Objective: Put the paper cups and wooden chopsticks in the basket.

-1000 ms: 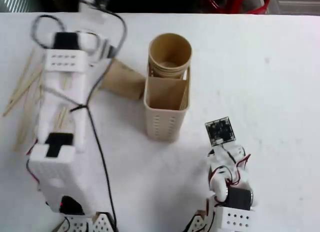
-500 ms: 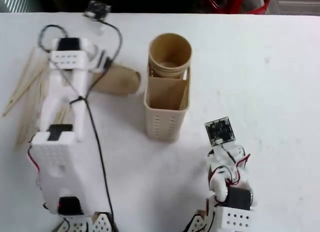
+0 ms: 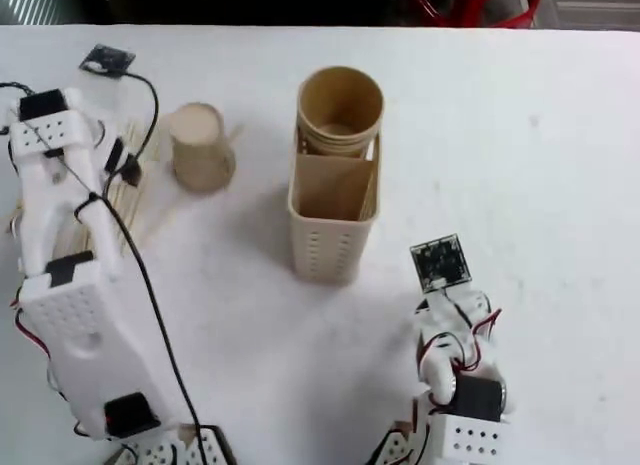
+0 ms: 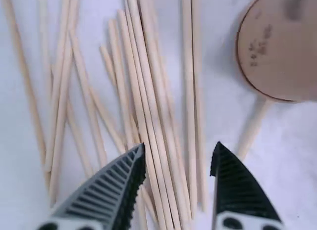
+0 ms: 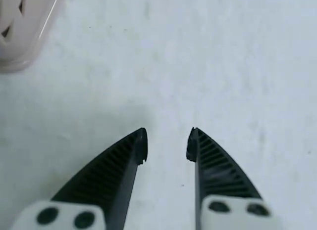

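Observation:
Several wooden chopsticks (image 4: pixel 148 91) lie scattered on the white table, and my left gripper (image 4: pixel 178 151) hangs open right above them with nothing between its fingers. A loose brown paper cup (image 3: pixel 200 145) rests beside the pile; its round end (image 4: pixel 277 47) faces the left wrist camera. In the high view the left arm (image 3: pixel 60 185) covers most of the chopsticks (image 3: pixel 135 190). The beige basket (image 3: pixel 333 240) stands mid-table, with stacked paper cups (image 3: pixel 340 105) in its far compartment. My right gripper (image 5: pixel 167 143) is open over bare table near the basket's corner (image 5: pixel 20 32).
A black cable (image 3: pixel 140 265) runs along the left arm. The right arm (image 3: pixel 455 365) sits at the table's near edge, to the right of the basket. Red objects (image 3: pixel 470 5) lie beyond the far edge.
The left arm swung leftward, off the loose cup and over the chopsticks. The cup shifted left, away from the basket. The right arm stayed still.

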You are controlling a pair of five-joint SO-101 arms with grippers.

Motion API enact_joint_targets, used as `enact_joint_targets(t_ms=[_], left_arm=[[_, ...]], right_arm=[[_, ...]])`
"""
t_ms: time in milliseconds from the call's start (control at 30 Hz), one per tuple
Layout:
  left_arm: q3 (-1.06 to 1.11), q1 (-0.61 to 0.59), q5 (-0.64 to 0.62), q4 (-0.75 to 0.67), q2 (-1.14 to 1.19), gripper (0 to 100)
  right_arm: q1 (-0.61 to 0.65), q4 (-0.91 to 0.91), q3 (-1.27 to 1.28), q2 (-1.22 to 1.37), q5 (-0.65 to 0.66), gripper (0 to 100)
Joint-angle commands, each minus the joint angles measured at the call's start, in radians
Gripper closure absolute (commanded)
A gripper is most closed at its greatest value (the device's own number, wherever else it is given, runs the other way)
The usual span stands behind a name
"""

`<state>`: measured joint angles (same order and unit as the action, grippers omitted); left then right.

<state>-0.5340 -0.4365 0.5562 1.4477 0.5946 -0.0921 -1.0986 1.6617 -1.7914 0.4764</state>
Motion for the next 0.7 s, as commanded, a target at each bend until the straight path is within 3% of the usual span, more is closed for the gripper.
enact_joint_targets(t_ms=[0,167,333,467,667], left_arm=[[-0.011,0.021,0.005,0.035,-0.119,77],[-0.084,0.059,-0.123,0.040,-0.266,77],[-0.115,0.202,-0.167,0.049,-0.366,77],[-0.115,0.289,-0.198,0.038,-0.344,77],[-0.123,0.269,-0.230,-0.012,-0.217,77]], right_arm=[[0.001,0.021,-0.003,-0.008,-0.009,85.4],[0.001,0.021,-0.002,-0.008,-0.009,85.4],[0.001,0.021,-0.002,-0.008,-0.009,85.4],[-0.001,0.021,-0.002,-0.008,-0.009,85.4],[-0.001,0.021,-0.002,-0.008,-0.009,85.4]])
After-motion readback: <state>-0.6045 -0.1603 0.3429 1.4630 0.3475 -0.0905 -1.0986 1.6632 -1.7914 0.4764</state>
